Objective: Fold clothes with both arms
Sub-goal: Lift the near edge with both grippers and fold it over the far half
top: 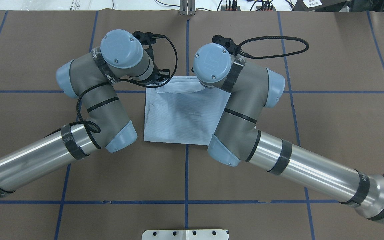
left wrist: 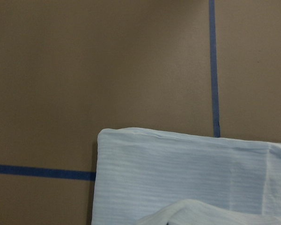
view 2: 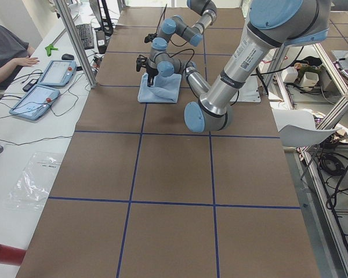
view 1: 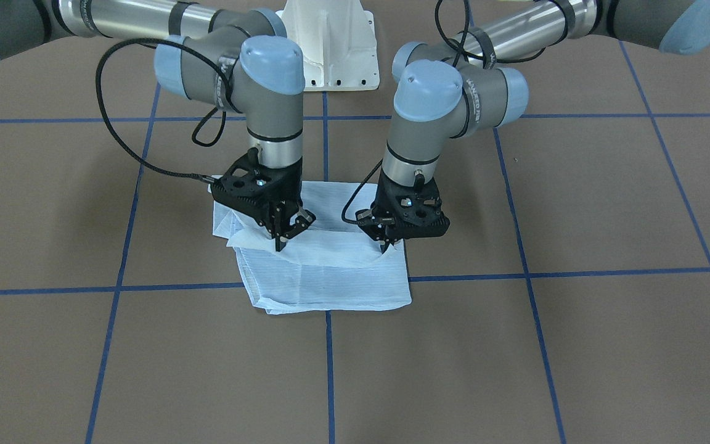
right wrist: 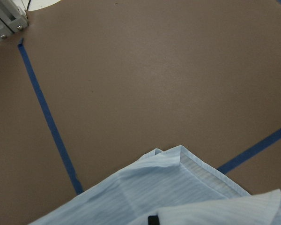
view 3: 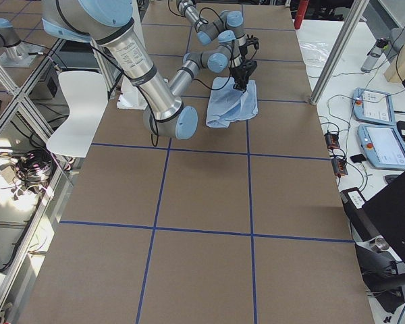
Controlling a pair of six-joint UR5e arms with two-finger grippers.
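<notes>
Left gripper is pointed straight down, jaws closed on a corner of the shirt. The cloth is pulled up into a small peak at the tips. Right gripper is pointed down too, at the other end of the same flap. Its jaws look closed in the front view, with the cloth pinched at the tips, so a grip is judged there. The right gripper's jaws are hidden under the wrist in the overhead view.

The flap is sagged between the two grippers, both ends raised and the rest laid on the layers below. Two ends are taken, probably so the fold edge is drawn straight and laid flat across the stack rather than bunched. The grippers are held low, probably so the thin cloth is set down without flipping.

The shirt is already reduced to a rough rectangle, several layers thick. It lies flat at the centre of the table, over a crossing of the blue tape lines, between the two arms.

The task is judged late, with a last fold to be set down. Risk: the flap could be dragged off square if the left gripper is lifted before release. A person is seated off to the side, well apart from the shirt.
</notes>
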